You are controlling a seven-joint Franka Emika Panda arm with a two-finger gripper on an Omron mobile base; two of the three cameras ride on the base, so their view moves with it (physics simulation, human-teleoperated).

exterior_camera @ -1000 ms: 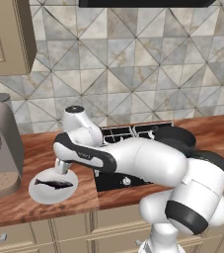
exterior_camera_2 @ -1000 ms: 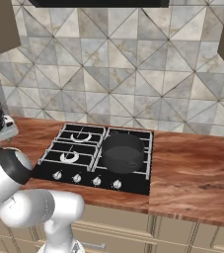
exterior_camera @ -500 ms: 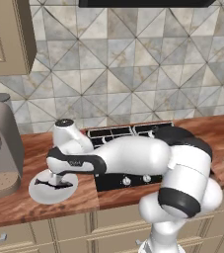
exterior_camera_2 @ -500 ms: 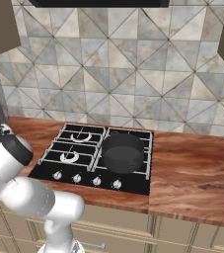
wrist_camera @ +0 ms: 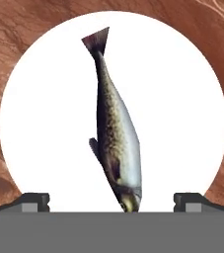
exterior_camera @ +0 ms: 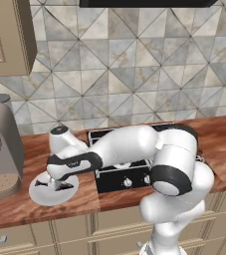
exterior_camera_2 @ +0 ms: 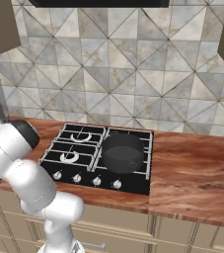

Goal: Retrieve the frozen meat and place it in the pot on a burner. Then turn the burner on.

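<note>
The frozen meat (wrist_camera: 114,133), a slim dark speckled fish, lies on a round white plate (wrist_camera: 182,99), tail pointing away from the hand. My gripper (wrist_camera: 112,201) is open, its two fingertips (wrist_camera: 34,200) standing wide on either side of the fish's head. In the left base view the hand hangs low over the plate (exterior_camera: 40,196) at the counter's left. The black pot (exterior_camera_2: 122,152) sits on the right side of the black cooktop (exterior_camera_2: 133,185), covering its burner. Two bare burners (exterior_camera_2: 80,136) lie to its left.
A grey coffee machine (exterior_camera: 0,144) stands close to the left of the plate. Silver knobs (exterior_camera_2: 96,181) line the cooktop's front edge. Wooden counter (exterior_camera_2: 197,168) stretches right of the cooktop, and the tiled wall runs behind.
The hand has come down towards the plate and now sits low over the fish. The jaws have stayed open; the fish and pot have not moved.
</note>
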